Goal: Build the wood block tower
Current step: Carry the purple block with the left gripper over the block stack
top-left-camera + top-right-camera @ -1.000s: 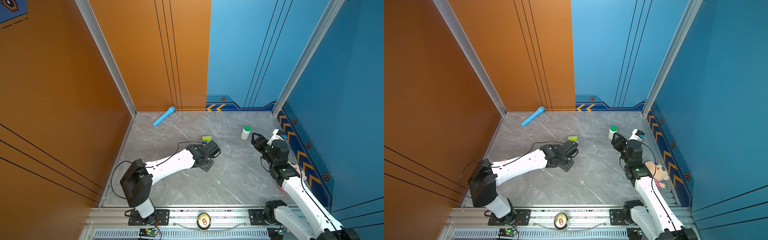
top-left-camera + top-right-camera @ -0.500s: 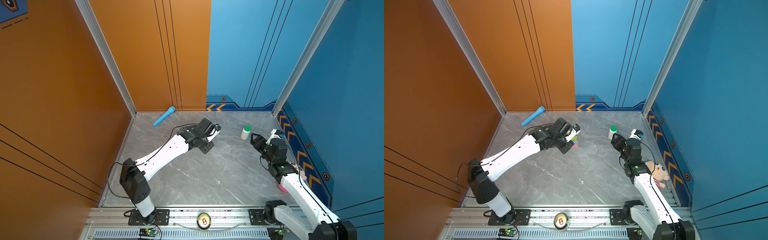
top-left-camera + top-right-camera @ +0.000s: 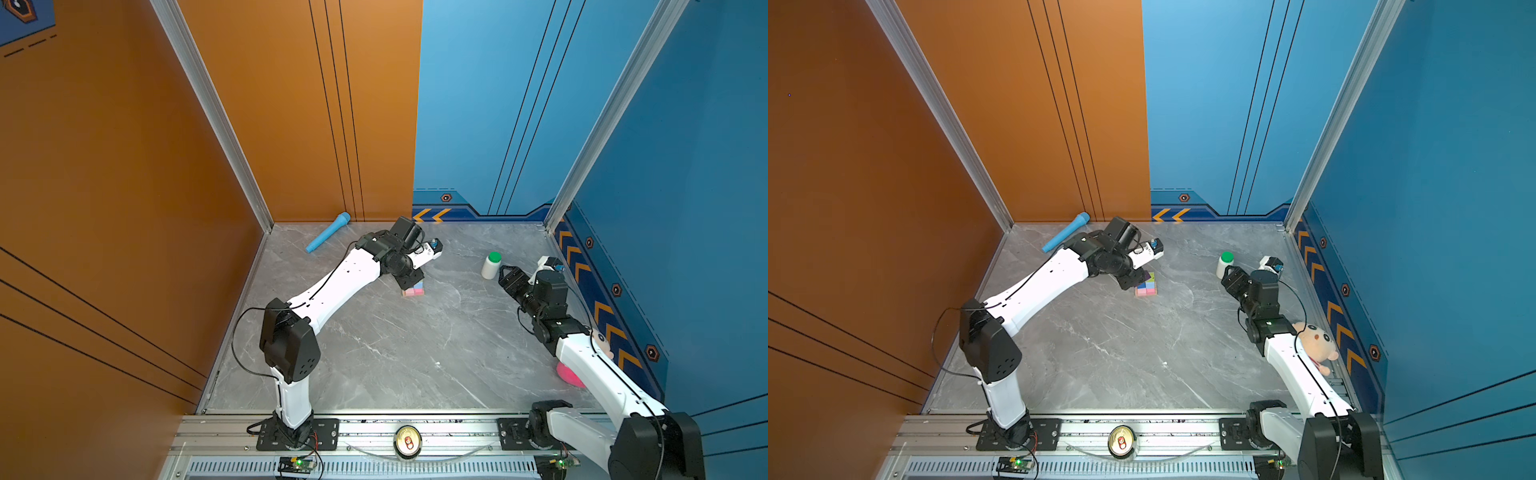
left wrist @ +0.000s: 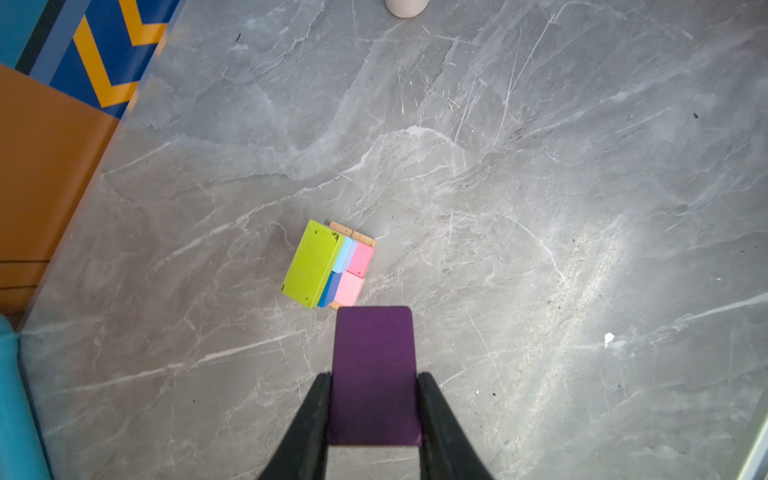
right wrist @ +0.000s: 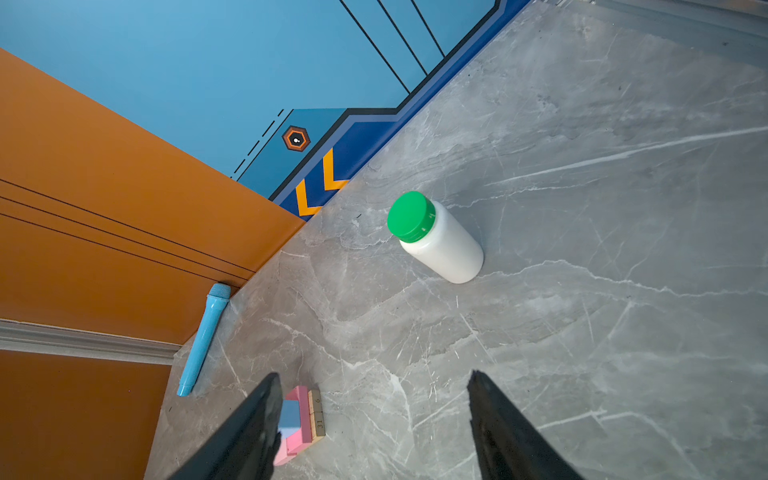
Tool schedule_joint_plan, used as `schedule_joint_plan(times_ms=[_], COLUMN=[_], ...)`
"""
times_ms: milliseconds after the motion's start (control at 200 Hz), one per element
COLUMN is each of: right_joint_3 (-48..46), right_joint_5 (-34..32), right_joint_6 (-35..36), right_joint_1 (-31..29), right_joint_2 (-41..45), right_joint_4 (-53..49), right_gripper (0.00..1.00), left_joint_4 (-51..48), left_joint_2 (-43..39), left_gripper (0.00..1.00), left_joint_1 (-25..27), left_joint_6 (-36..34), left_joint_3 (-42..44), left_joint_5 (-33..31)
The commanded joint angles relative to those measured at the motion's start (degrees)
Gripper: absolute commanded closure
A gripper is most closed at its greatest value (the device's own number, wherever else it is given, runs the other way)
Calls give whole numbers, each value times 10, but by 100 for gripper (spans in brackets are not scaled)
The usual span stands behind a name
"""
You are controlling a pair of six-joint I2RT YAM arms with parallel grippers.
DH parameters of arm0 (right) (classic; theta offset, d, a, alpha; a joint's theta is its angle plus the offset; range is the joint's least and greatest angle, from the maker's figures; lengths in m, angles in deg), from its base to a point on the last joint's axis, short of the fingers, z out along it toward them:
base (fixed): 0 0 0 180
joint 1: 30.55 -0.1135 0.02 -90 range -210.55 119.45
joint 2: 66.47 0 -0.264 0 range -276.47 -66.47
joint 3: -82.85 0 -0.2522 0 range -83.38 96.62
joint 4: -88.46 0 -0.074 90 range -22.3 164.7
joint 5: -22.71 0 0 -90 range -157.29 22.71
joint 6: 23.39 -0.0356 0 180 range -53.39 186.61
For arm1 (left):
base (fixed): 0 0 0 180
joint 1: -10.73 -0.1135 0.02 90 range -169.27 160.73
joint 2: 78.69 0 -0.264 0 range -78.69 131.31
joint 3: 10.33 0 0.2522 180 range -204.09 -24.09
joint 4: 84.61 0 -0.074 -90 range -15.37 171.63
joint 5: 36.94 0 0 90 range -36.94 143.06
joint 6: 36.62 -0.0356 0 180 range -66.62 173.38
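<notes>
Tabletop (image 3: 386, 357), grey marble: one.
Arms: two.
Left gripper (image 4: 374, 376): narrow, clamped on the dark-purple block (image 4: 374, 345), one. Only a flat face of the block shows and its top shape cannot be made out. In both top views the gripper hides nearly all of the block.
Right gripper (image 5: 374, 380): jaws wide, nothing between them. It is at the far right, well apart from the tower.
Plush toy (image 3: 1316, 343): one, by the right wall, partly hidden behind the right arm.
Toy microphone (image 3: 327, 232), light blue: one, lying at the far left by the orange wall.
White bottle (image 5: 440, 245), green cap: one, upright, just far-left of the right gripper.
Tower (image 4: 328, 266): one, centre-far on the tabletop, just right of and lower than the left gripper, which covers its left part in both top views. The held block hangs beside it, not on it.
Blocks stacked: seven.
- lime-green bar (image 4: 312, 264): one, on top
- light-blue cube (image 4: 343, 257): one, beneath the bar
- dark-blue cube (image 4: 330, 289): one, beneath the bar
- pink bars (image 4: 360, 259): two
- tan bars (image 4: 353, 233): two, at the bottom, only their edges showing
</notes>
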Motion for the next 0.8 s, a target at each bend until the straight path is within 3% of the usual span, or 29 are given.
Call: schedule_joint_plan(times_ms=[0, 320, 791], right_joint_3=[19, 32, 49], right_joint_5=[9, 11, 29], right_joint_6=[5, 6, 4], right_joint_1=[5, 5, 5], right_joint_2=[-12, -42, -81], right_joint_4=[17, 23, 33], right_gripper=[28, 28, 29], left_joint_4=[-10, -51, -51], left_joint_2=[29, 110, 139], left_gripper=[87, 83, 85], left_joint_1=[-14, -72, -68], left_joint_6=[-53, -105, -180], left_joint_3=[-37, -122, -124], left_joint_5=[36, 166, 108])
